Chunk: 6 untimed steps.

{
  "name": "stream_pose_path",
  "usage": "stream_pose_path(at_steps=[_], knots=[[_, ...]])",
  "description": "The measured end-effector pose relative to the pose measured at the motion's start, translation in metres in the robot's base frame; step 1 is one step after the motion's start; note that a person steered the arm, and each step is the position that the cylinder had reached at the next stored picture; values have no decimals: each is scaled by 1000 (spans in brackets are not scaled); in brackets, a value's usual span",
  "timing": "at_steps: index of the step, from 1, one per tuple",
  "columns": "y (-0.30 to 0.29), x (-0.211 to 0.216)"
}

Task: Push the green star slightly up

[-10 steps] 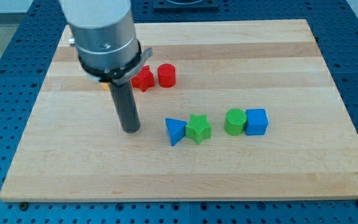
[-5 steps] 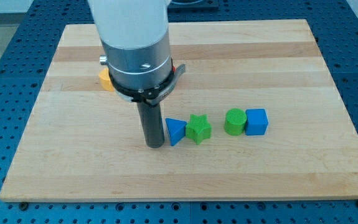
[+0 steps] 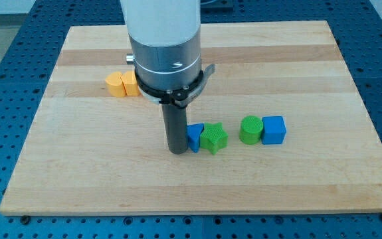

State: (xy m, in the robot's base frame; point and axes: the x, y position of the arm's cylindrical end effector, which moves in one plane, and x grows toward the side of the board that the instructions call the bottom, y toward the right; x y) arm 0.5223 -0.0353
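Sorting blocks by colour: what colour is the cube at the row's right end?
Blue: the cube in the camera view.

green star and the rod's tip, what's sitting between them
In the camera view, the blue triangle lies between my tip and the green star, the rod partly covering its left side.

— Where's my tip (image 3: 177, 151)?
— You see it touching the triangle (image 3: 194, 137) from the view's left; the star (image 3: 213, 138) touches its right side.
— And further right?
— A cylinder (image 3: 250, 130), then a cube (image 3: 274, 129), touching. Two blocks (image 3: 122, 84) sit upper left on the board (image 3: 310, 66).
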Motion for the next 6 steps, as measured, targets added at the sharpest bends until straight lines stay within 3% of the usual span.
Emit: stream_pose_path(at_steps=[2, 4, 6], knots=[[-2, -2], [-7, 29], [39, 42]])
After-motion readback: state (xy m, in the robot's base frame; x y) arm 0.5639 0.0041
